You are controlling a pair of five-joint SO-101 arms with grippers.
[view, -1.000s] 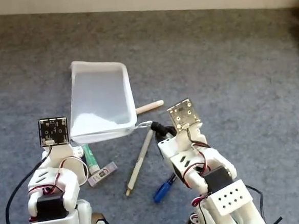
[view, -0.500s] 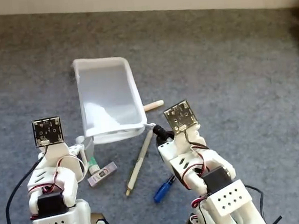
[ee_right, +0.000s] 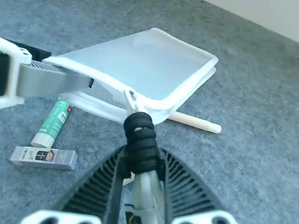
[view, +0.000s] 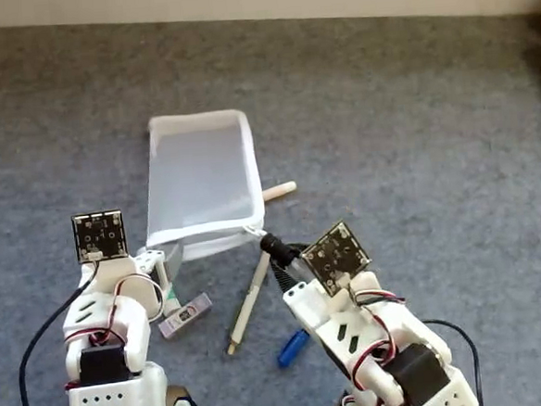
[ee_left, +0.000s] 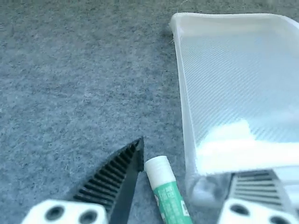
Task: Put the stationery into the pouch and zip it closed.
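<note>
On grey carpet (view: 413,109), mid-scene: white mesh pouch (view: 199,175), long axis near to far, closed end far, mouth at the near edge and gaping.

Near left: left gripper (ee_left: 187,163), spread wide, pinching nothing. Grey finger (ee_right: 51,81) at the left corner of the mouth, apparently propping the lip up. Black finger (ee_left: 117,179) off to the left, clear of the pouch.

Near right: right gripper (ee_right: 140,156), pressed onto the pouch's strap at its black ribbed band, white strap trailing back toward the arm. Strap off the carpet, running far and slightly left, to the right corner of the mouth. Front end attached to the pouch's corner; cannot tell whether the metal glint there is clip or zip pull.

Judged step: holding the pouch by this strap while the left gripper works at the mouth. Mouth lying directly far of the strap. Right arm nearer and already holding the strap; left to hold the lip up.

Loose, outside the pouch:
- wooden stick (view: 279,191), poking out from under the right edge
- beige pen (view: 248,305), near of the mouth, between the arms
- blue pen (view: 293,347), by the right arm
- glue stick (ee_left: 166,200), between the left fingers, just beside the black one
- small box (view: 186,316), near the glue stick
</note>
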